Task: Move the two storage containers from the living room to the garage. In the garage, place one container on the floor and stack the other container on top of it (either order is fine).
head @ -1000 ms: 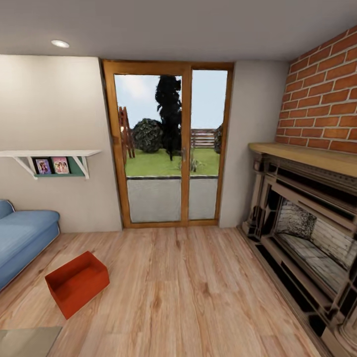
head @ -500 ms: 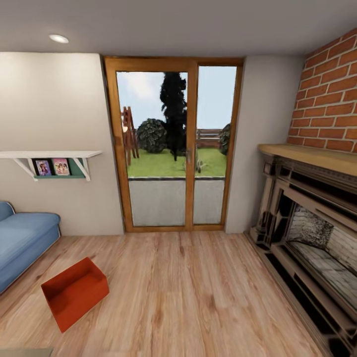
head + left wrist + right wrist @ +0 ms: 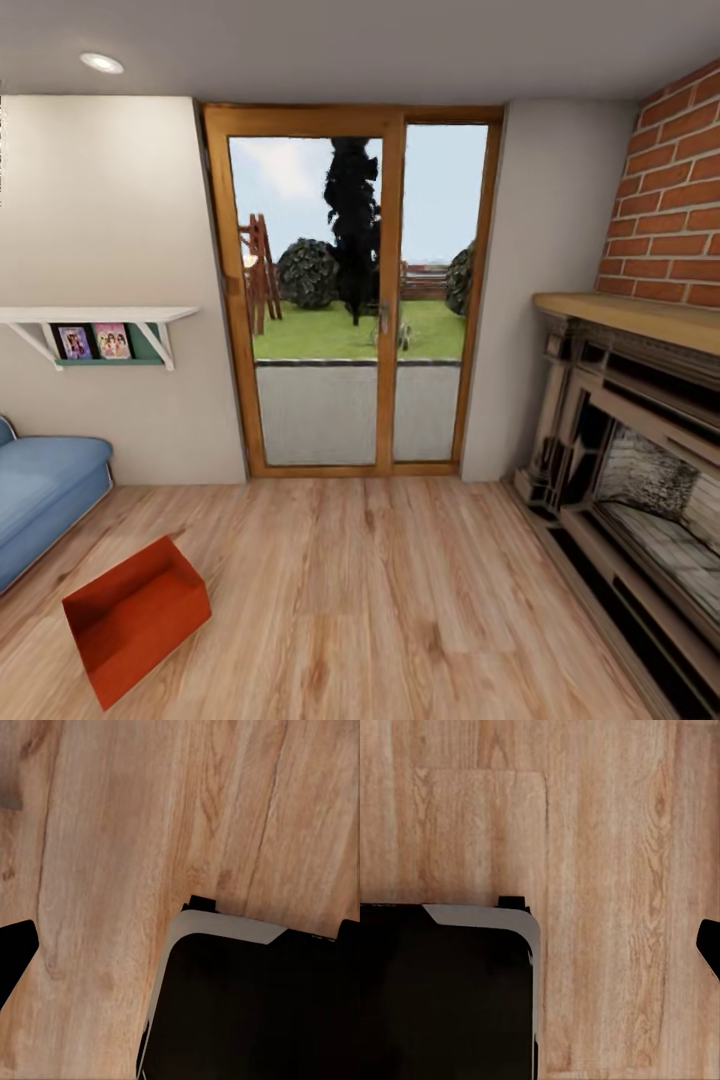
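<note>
One orange-red storage container [image 3: 135,618] lies lidless on the living room's light wood plank floor [image 3: 380,600], at the lower left of the head view, just off the blue sofa [image 3: 45,490]. In the left wrist view, my left gripper [image 3: 187,926] points down at the planks, with one dark fingertip [image 3: 13,952] at the picture's edge, wide of centre. The right wrist view shows my right gripper [image 3: 540,937] likewise, its fingertip [image 3: 709,945] at the opposite edge. Neither holds anything. Both hang over my own black base [image 3: 247,1012], far from the container.
Wood-framed glass doors [image 3: 355,300] stand straight ahead. A dark ornate fireplace [image 3: 640,480] under a brick wall lines the right side. A white wall shelf [image 3: 95,318] hangs at the left above the sofa. Open plank floor lies between them.
The whole head view has shifted: the doors look larger and nearer, and the container has slid toward the lower left corner. That is camera motion; nothing in the room has moved.
</note>
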Robot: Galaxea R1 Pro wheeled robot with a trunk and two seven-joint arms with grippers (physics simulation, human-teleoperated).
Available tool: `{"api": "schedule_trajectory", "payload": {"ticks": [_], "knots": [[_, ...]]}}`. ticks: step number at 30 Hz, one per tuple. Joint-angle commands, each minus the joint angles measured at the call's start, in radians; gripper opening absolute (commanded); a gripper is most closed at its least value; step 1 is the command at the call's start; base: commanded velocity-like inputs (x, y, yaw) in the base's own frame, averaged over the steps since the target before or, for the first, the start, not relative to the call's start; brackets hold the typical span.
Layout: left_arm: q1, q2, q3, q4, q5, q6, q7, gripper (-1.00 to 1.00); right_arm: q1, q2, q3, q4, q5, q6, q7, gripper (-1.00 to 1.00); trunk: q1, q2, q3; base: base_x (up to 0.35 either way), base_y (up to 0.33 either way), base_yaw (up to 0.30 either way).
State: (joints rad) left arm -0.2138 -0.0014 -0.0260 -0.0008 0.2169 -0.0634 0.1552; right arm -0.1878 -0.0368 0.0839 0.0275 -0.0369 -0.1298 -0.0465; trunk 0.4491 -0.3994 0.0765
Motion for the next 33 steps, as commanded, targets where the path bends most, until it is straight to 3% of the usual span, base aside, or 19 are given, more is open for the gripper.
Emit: {"api": "schedule_trajectory", "payload": {"ticks": [1, 17, 33], "knots": [[-0.001, 0.0, -0.003, 0.001, 0.007, -0.003, 0.001, 1.0, -0.001, 0.0, 0.008, 0.003, -0.004, -0.006, -0.003, 1.0, 0.001, -0.001, 0.0, 0.323, 0.0, 0.167], [0.0, 0.0, -0.003, 0.001, 0.007, 0.001, 0.001, 1.0, -0.001, 0.0, 0.008, 0.003, -0.004, -0.008, -0.001, 1.0, 0.001, -0.001, 0.0, 0.323, -0.004, 0.255], [-0.001, 0.0, -0.003, 0.001, 0.007, 0.001, 0.001, 1.0, -0.001, 0.0, 0.007, 0.003, -0.003, -0.008, -0.001, 1.0, 0.001, -0.001, 0.0, 0.311, -0.107, 0.267]]}}
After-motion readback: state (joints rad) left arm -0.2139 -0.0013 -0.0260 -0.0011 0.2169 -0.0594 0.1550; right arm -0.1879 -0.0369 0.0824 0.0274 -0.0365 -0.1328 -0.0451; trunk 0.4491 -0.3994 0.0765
